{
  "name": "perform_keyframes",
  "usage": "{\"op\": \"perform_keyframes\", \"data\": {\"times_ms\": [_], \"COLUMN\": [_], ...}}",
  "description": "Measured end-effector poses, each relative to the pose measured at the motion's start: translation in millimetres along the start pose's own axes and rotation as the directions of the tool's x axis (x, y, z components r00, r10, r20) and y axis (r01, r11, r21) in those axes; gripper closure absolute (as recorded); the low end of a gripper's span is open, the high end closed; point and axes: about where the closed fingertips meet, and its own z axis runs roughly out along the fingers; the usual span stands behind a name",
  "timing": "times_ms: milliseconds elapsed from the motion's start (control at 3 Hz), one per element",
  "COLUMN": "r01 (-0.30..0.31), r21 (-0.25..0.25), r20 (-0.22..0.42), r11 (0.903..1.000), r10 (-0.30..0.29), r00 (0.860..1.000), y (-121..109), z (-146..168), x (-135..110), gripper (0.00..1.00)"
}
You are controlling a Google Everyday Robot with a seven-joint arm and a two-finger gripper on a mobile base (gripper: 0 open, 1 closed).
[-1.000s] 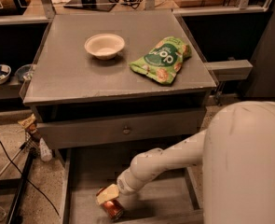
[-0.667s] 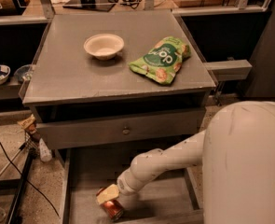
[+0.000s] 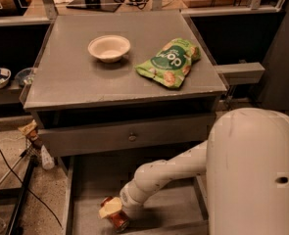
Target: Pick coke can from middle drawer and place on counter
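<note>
The coke can (image 3: 117,220) is a small red can lying low in the open middle drawer (image 3: 85,190), near its front left. My gripper (image 3: 112,210) is down inside the drawer right at the can, with a pale fingertip over it; the white arm reaches in from the lower right. The counter (image 3: 80,77) is the grey cabinet top above the drawer.
A white bowl (image 3: 109,48) and a green snack bag (image 3: 171,61) lie on the counter. A grey drawer front with a round knob (image 3: 132,137) sits just under the counter. Cables and a stand are on the floor at left. My white arm housing (image 3: 254,175) fills the lower right.
</note>
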Motion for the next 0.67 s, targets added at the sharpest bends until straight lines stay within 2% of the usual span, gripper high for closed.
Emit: {"op": "perform_keyframes", "data": {"times_ms": [333, 667], "r01": [-0.003, 0.017], "r21": [-0.016, -0.030], "r20": [-0.011, -0.021], "r11": [0.9999, 0.9994], "r10": [0.003, -0.017], "r00": [1.000, 1.000], "y": [0.5, 4.2], "z": [7.6, 2.9], "x": [0.9, -0.4], "gripper": [0.00, 0.00]}}
